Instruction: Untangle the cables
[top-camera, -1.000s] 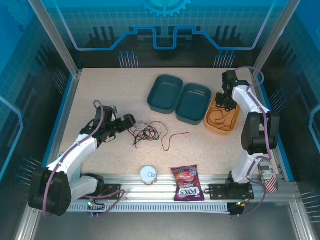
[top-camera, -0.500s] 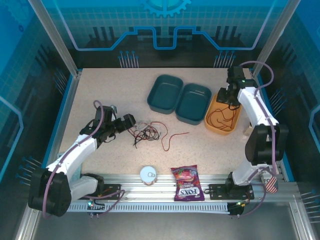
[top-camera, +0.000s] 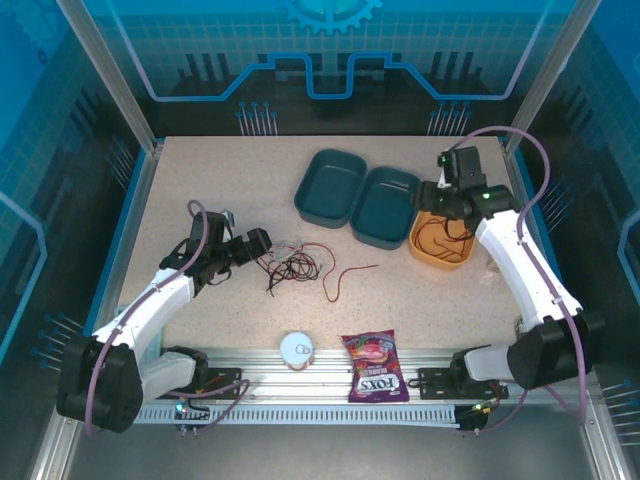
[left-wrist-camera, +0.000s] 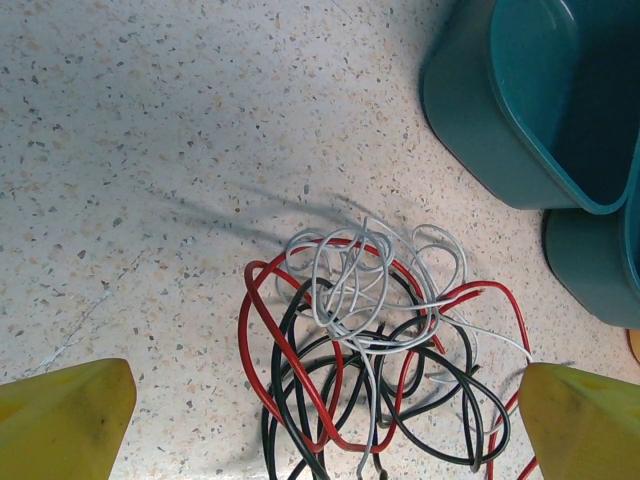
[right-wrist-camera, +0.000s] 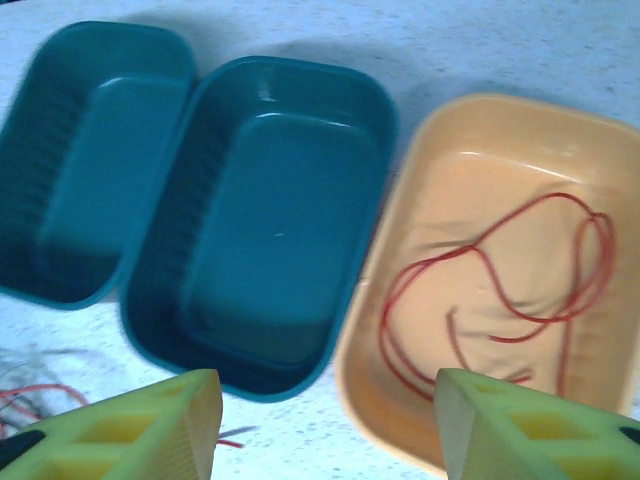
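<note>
Loosely tangled cables (left-wrist-camera: 370, 340), bare tabletop (top-camera: 200, 190) around, left claw (top-camera: 260, 243) agape

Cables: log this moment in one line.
left hand: open at tangle | right hand: open, empty, near orange tray | red cable: in tray | tangle: on table

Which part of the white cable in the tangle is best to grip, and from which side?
Grip the white cable at its far loop, nearest the teal tubs, coming down with the left claw. That loop lies at the tangle's edge on bare table, mostly clear of the red cable and black cable, so probably only white gets pinched.
</note>
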